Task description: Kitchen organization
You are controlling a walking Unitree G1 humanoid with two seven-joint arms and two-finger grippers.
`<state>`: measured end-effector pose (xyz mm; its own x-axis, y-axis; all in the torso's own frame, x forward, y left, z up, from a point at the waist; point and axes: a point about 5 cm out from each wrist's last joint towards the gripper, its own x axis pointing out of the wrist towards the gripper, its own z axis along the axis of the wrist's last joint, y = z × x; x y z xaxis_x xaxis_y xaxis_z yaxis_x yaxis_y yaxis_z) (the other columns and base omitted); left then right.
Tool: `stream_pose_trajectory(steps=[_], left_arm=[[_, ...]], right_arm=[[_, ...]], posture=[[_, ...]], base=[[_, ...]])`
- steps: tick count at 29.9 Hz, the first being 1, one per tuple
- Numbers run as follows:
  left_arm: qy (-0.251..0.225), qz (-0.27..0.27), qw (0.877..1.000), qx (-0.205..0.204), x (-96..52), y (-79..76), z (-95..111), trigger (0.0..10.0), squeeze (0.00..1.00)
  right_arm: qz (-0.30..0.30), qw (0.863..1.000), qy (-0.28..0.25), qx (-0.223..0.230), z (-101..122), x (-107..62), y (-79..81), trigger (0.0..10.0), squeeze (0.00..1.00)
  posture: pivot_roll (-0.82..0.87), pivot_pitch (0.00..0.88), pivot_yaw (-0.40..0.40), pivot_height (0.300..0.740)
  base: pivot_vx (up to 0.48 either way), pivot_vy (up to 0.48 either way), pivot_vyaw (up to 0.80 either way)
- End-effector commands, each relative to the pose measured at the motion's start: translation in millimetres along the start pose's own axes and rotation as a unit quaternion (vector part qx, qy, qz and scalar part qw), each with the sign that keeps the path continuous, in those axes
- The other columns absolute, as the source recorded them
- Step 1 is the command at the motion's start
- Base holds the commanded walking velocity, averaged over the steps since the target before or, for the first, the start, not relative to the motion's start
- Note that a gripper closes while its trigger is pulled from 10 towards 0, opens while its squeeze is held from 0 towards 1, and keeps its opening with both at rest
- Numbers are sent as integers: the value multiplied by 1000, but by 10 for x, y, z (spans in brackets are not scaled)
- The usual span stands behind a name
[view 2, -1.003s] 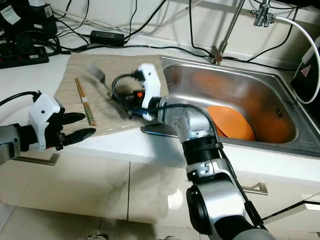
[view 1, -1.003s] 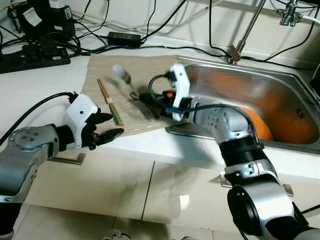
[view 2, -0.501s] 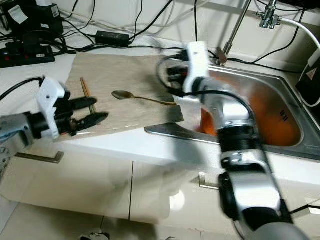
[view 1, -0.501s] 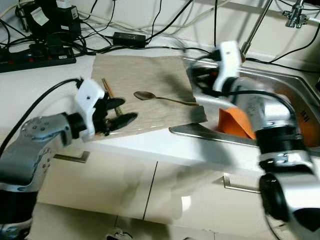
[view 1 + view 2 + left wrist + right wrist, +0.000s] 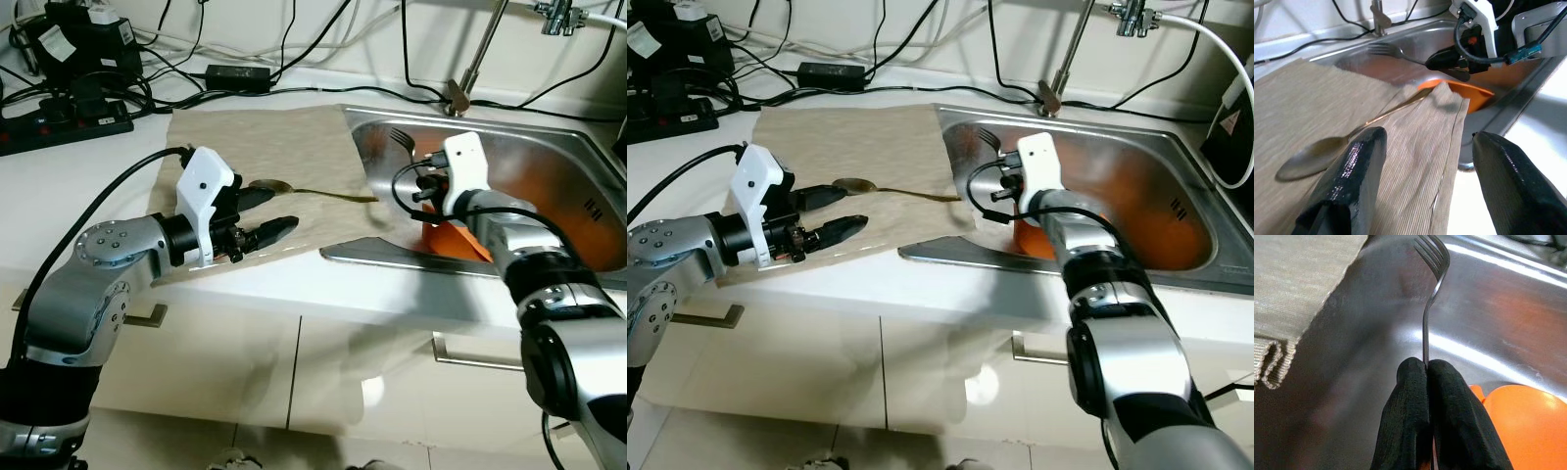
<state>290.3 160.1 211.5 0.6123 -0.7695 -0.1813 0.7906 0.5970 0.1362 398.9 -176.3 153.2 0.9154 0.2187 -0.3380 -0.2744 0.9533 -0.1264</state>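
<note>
My right gripper [image 5: 1426,368] is shut on the handle of a metal fork [image 5: 1431,264], which it holds over the left part of the steel sink [image 5: 549,162], tines pointing up and away. An orange plate [image 5: 456,238] lies in the sink just below that gripper [image 5: 421,188]. A gold spoon [image 5: 270,185] rests on the beige mat [image 5: 255,137], its handle reaching toward the sink edge. My left gripper [image 5: 286,208] is open low over the mat's front edge, fingers pointing at the sink, with the spoon's bowl [image 5: 1305,159] just beyond one finger.
A black power strip [image 5: 59,110], a power adapter [image 5: 240,72] and many cables run along the back of the white counter. The faucet stem [image 5: 480,54] rises behind the sink. The mat's corner [image 5: 1449,105] droops over the sink rim. Cabinet doors are below.
My right gripper has carried the fork from above the mat rightward to over the sink. My left gripper has come forward over the mat beside the spoon. The camera has shifted too.
</note>
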Motion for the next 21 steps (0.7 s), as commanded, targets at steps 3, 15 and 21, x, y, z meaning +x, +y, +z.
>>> stream_pose_trajectory(steps=[3,15,21], left_arm=[[10,-9,1000,8,-21,-42,24,10000,0],[27,7,1000,7,-204,-25,66,10000,0],[34,21,999,15,-229,32,90,10000,0]], right_arm=[[-26,1000,-4,-9,23,19,-3,10000,0],[-61,998,22,-2,-143,36,36,10000,188],[-66,998,15,6,-88,46,44,10000,941]], posture=[[84,55,-62,740],[132,130,-69,740],[161,132,-73,740]], base=[[0,0,0],[0,0,0],[0,0,0]])
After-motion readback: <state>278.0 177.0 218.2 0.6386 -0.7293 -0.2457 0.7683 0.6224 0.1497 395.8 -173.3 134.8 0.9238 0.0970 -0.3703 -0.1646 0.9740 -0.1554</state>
